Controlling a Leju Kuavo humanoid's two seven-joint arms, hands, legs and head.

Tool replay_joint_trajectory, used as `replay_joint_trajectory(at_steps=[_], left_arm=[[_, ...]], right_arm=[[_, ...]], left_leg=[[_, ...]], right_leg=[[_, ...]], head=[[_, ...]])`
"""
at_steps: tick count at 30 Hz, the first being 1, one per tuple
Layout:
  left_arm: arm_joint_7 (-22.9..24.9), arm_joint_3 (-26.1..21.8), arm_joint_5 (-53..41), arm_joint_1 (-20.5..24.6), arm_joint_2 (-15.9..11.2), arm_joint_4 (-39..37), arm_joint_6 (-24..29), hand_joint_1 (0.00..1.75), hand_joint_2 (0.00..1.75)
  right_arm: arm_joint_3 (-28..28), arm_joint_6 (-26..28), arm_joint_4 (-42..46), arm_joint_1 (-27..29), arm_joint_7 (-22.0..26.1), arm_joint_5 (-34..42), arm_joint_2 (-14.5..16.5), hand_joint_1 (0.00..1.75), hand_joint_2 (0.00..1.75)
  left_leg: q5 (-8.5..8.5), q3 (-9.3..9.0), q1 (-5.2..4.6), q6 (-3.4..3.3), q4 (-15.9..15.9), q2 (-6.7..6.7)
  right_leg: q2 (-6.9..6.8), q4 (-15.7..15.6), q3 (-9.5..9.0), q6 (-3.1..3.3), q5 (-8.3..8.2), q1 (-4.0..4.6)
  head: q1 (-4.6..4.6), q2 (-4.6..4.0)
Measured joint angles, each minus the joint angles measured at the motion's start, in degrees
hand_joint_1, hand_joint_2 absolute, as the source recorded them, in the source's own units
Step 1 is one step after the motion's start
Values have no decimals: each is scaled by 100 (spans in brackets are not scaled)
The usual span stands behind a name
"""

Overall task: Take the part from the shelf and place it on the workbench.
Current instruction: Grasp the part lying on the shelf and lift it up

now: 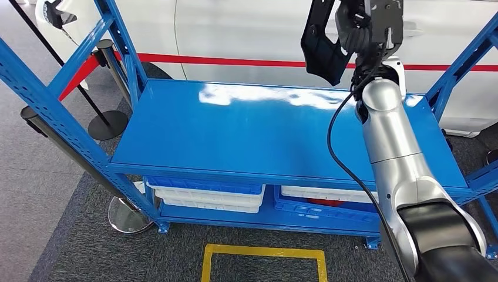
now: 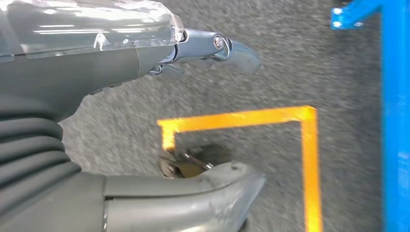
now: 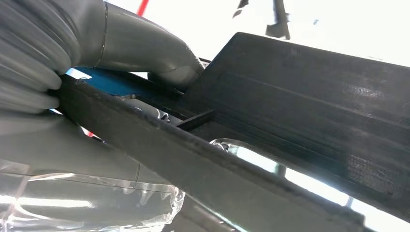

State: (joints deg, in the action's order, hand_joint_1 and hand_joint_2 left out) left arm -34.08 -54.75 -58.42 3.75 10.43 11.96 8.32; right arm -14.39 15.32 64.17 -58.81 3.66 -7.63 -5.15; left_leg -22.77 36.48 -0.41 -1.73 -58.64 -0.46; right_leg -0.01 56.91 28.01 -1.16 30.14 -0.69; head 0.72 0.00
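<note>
My right hand [image 1: 367, 26] is raised above the far right of the blue shelf top [image 1: 235, 126] and grips a black, flat, angular part [image 1: 322, 44]. In the right wrist view the same black part [image 3: 300, 121] runs across the picture, with my thumb [image 3: 145, 48] pressed against it. My left hand [image 2: 145, 96] hangs low over the grey carpet, its fingers [image 2: 232, 48] and thumb [image 2: 193, 193] apart with nothing between them.
White and blue bins [image 1: 205, 194] sit on the shelf's lower level. A yellow taped square [image 1: 264, 261] marks the carpet in front. A white car [image 1: 246, 35] and a red barrier belt stand behind the shelf. Black stanchions [image 1: 108, 64] stand at the left.
</note>
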Motion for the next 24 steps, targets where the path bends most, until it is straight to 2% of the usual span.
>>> replay_joint_trajectory(at_steps=[3,8,24], left_arm=[[-75,-114,47,15,17,0,-178,0,175],[183,-168,-74,38,33,0,-182,0,175],[-31,-292,59,49,30,0,-768,0,175]], right_arm=[[-3,-30,393,186,20,196,-122,175,175],[-9,-19,832,542,87,391,-189,175,175],[-89,-199,1266,1293,400,720,-225,175,175]], left_leg=[[0,0,0,0,0,-1],[0,-1,1,0,1,0],[-5,4,-9,-6,-7,-2]], right_leg=[[-1,0,-1,0,0,1],[0,1,-1,0,0,3],[-2,-3,-3,-4,-1,-5]], head=[[1,0],[1,0],[-1,0]])
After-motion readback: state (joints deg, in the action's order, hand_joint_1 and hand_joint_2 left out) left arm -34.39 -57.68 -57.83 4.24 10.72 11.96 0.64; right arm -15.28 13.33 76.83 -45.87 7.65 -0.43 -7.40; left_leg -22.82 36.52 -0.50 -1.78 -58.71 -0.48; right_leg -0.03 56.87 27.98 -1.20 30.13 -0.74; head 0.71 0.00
